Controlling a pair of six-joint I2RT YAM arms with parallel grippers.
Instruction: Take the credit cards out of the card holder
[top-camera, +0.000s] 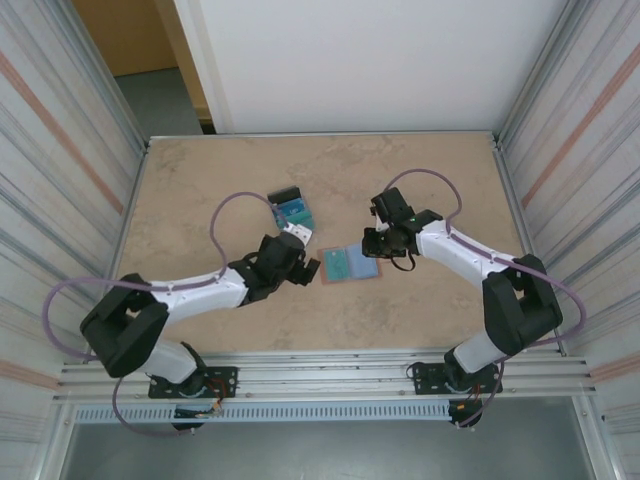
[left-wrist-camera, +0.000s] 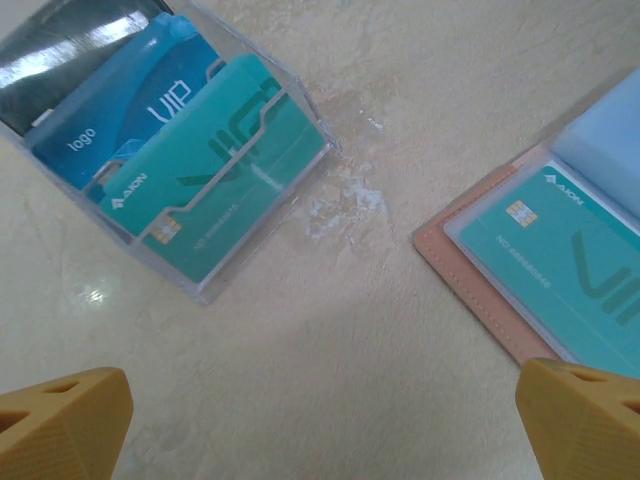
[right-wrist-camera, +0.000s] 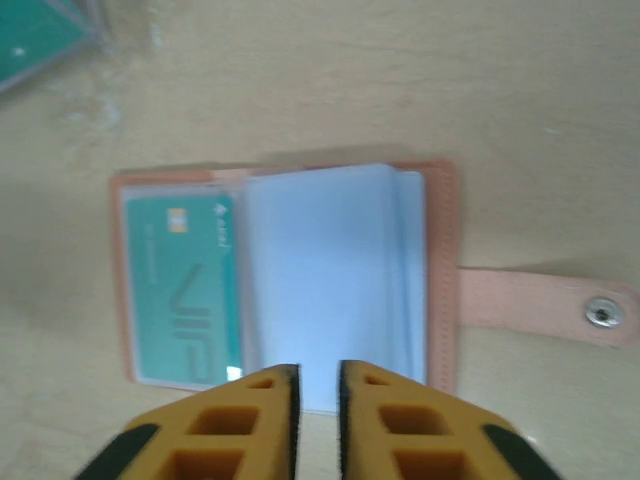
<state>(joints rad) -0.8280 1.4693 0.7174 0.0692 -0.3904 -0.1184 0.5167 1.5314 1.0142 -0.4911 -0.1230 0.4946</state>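
The card holder (top-camera: 351, 264) lies open on the table, a salmon-pink wallet (right-wrist-camera: 441, 260) with its snap tab (right-wrist-camera: 540, 306) stretched to the right. A teal credit card (right-wrist-camera: 184, 290) sits in its left clear sleeve; the right side shows pale blue-grey sleeves (right-wrist-camera: 320, 270). My right gripper (right-wrist-camera: 318, 375) hovers over the wallet's near edge, its jaws closed to a narrow slit with nothing seen in it. My left gripper (left-wrist-camera: 320, 430) is wide open over bare table, just left of the wallet's pink edge (left-wrist-camera: 478, 272) and the teal card (left-wrist-camera: 560, 255).
A clear plastic box (left-wrist-camera: 300, 105) holding black, blue and teal cards stands on the table behind the left gripper (top-camera: 293, 210). Striped curtains close in both sides of the table.
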